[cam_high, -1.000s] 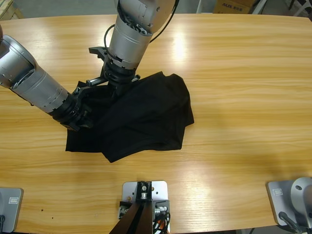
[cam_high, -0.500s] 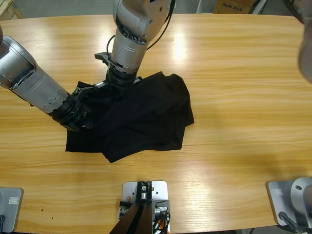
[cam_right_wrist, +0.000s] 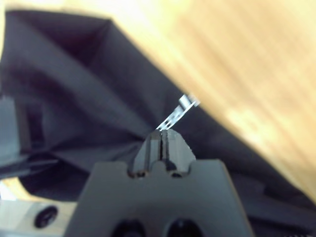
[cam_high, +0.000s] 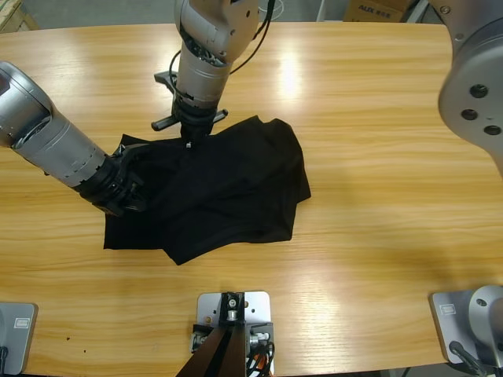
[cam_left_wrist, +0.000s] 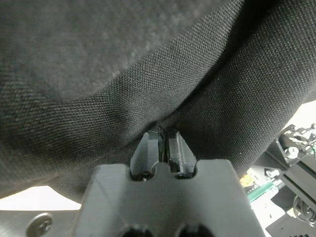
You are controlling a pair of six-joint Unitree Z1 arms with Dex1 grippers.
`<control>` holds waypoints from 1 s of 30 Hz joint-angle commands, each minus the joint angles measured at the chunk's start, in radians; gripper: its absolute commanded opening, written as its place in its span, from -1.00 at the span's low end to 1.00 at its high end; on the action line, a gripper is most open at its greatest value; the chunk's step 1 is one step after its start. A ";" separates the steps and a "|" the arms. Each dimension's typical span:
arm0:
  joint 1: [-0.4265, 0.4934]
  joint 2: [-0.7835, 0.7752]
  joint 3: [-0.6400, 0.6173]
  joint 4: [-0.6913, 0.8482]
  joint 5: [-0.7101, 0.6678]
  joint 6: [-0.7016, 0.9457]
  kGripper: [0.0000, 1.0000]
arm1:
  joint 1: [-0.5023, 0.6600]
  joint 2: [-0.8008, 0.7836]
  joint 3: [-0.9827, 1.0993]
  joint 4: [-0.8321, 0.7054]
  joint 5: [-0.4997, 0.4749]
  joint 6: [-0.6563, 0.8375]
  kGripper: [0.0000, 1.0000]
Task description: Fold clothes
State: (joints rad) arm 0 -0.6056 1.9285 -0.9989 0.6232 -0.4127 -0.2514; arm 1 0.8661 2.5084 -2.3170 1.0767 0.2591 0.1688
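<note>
Though high view hides both tips, wrist cams show them — left gripper (cam_left_wrist: 162, 136) & right gripper (cam_right_wrist: 163, 134) pinched shut on shirt (cam_high: 228, 188).

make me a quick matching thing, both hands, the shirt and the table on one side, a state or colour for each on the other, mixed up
1 left hand
2 right hand
3 shirt
4 table

a light glossy wood
b shut on the shirt's edge by a white label
c black, lying bunched
d shut on fabric at the shirt's left side in the high view

Pairs: 1-d, 2-b, 3-c, 4-a
</note>
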 commanded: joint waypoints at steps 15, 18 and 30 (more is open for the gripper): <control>0.010 0.030 0.013 -0.053 0.025 -0.004 -1.00 | 0.010 -0.059 0.073 0.122 0.052 -0.008 -1.00; 0.010 0.032 0.008 -0.053 0.025 -0.008 -1.00 | 0.010 -0.036 0.059 0.117 0.052 -0.008 -1.00; 0.015 0.033 0.013 -0.053 0.028 -0.009 -1.00 | 0.010 -0.022 0.098 0.172 0.051 -0.015 -1.00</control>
State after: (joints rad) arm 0 -0.6024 1.9227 -0.9902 0.5876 -0.4024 -0.2523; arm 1 0.8681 2.4388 -2.2711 1.2035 0.2949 0.1531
